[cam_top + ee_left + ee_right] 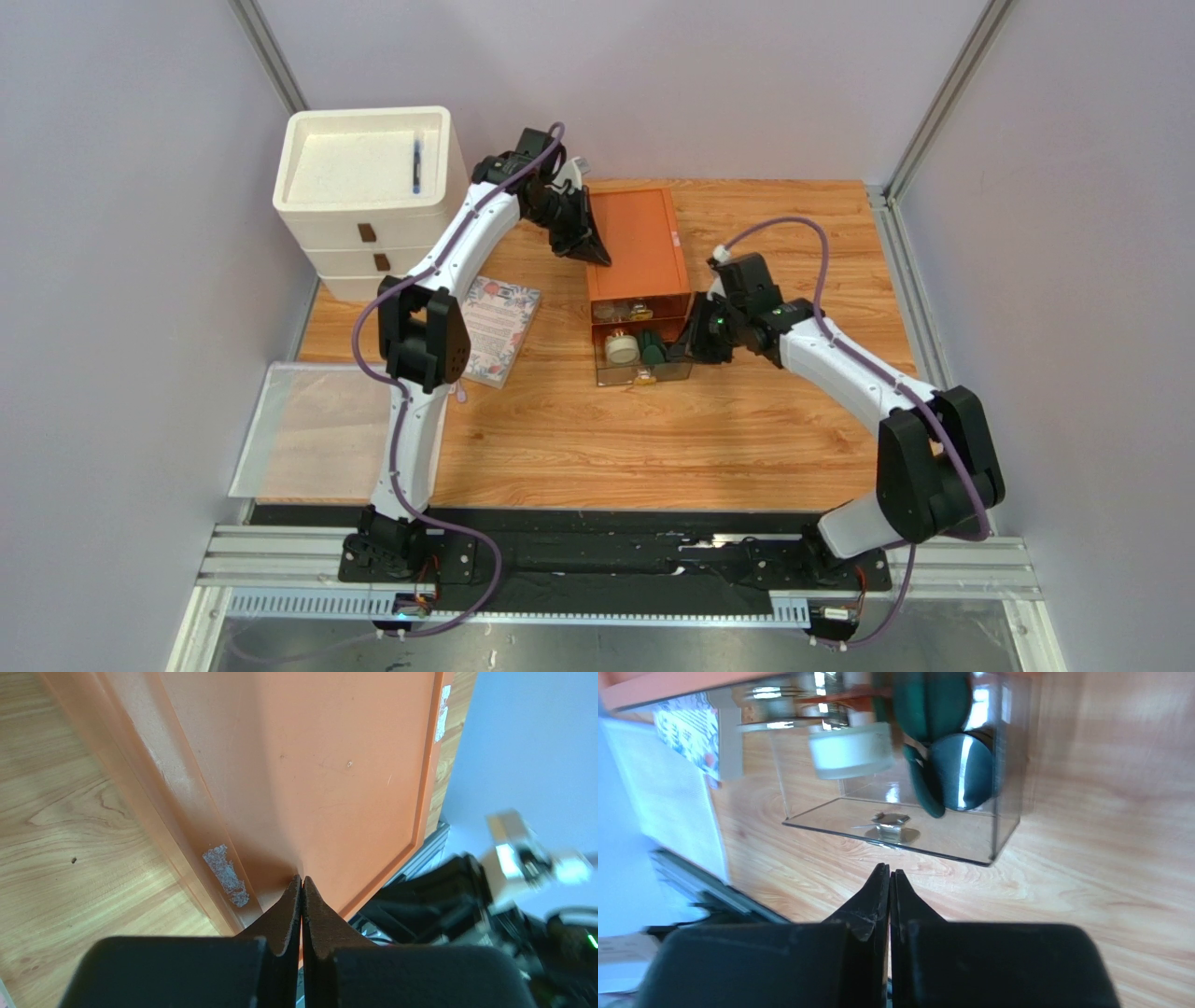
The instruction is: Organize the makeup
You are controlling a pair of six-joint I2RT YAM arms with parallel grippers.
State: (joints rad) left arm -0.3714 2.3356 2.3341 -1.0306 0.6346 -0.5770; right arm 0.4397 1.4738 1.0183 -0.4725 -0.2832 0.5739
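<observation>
The orange-brown drawer box (638, 241) stands mid-table with its clear drawer (643, 353) pulled out toward me. Makeup lies in the drawer. In the right wrist view I see two dark green round compacts (959, 770), a pale frosted jar (850, 745) and the drawer's metal knob (892, 822). The rest of the makeup is hidden or too small to tell. My left gripper (596, 255) is shut and empty, its tips (302, 880) on the box's top (316, 763) near the left edge. My right gripper (692, 342) is shut and empty, beside the drawer's right front corner, tips (889, 875) above the wood.
A floral-covered notebook (498, 328) lies left of the box. A white three-drawer unit (368, 189) with a blue pen (417, 165) on top stands at the back left. A clear flat tray (302, 427) lies at the left edge. Grey walls surround the table.
</observation>
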